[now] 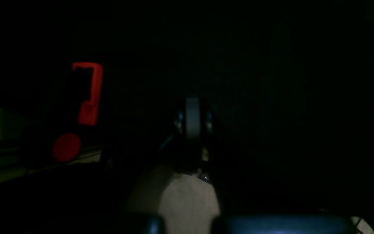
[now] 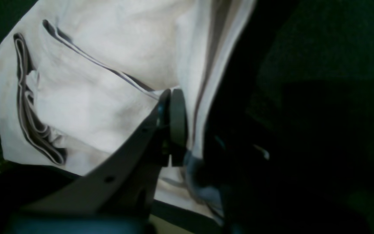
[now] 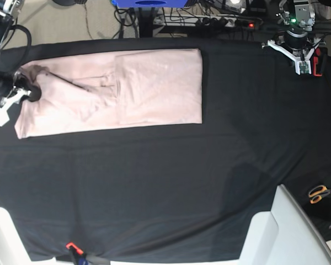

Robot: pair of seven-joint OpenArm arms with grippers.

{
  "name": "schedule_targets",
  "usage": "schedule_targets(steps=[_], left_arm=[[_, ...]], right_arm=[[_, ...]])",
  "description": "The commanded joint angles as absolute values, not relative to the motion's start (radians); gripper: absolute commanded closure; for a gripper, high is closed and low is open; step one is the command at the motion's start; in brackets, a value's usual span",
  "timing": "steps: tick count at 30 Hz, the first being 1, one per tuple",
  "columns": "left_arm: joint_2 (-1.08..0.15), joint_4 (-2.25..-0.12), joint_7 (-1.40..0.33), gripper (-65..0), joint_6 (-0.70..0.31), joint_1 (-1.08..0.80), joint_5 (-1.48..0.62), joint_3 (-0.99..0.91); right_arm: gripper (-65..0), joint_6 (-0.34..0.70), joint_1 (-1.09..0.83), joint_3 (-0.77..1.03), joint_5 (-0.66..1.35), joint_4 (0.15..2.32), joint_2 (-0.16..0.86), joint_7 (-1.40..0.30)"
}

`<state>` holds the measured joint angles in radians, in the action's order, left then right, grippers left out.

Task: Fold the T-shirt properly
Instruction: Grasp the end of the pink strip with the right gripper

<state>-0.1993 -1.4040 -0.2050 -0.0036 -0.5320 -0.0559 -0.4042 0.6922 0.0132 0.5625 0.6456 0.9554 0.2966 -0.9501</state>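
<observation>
The plain pale pink cotton T-shirt (image 3: 113,91) lies flat as a long folded band on the black cloth table cover (image 3: 165,187), toward its far left part in the base view. The right gripper (image 2: 192,125) is clamped on the shirt's edge fold at the band's left end. The left gripper (image 3: 301,61) hangs at the cover's far right corner, well apart from the shirt; its wrist view is too dark to tell how far its jaws stand apart.

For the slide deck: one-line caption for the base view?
Right gripper pinches the left end of the T-shirt, a long strip on the black cloth; left gripper idle.
</observation>
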Motion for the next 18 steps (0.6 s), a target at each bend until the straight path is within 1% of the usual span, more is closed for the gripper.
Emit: schedule_targets(steps=[1,5,11,16,18], left_arm=[[-0.211,-1.419,-0.186,0.0,0.004,-0.536,-0.053,-0.410],[-0.211,-1.420,-0.186,0.0,0.004,-0.536,-0.053,-0.410],[-0.211,-1.420,-0.186,0.0,0.004,-0.536,-0.053,-0.410],[-0.211,-1.422,-0.186,0.0,0.004,-0.536,-0.053,-0.410],[-0.211,-1.422,-0.186,0.0,0.004,-0.536,-0.053,-0.410]], right_arm=[[-0.2,0.698,0.028,0.565,0.665,1.001,0.320,-0.937],[-0.2,0.698,-0.015,0.565,0.665,1.155,0.311,-0.938],[-0.2,0.698,-0.125,0.467,0.667,1.435,0.283,-0.932],[-0.2,0.698,-0.203,0.378,0.667,1.592,0.257,-0.931],[-0.2,0.659,-0.228,0.328,0.667,1.650,0.257,-0.931]])
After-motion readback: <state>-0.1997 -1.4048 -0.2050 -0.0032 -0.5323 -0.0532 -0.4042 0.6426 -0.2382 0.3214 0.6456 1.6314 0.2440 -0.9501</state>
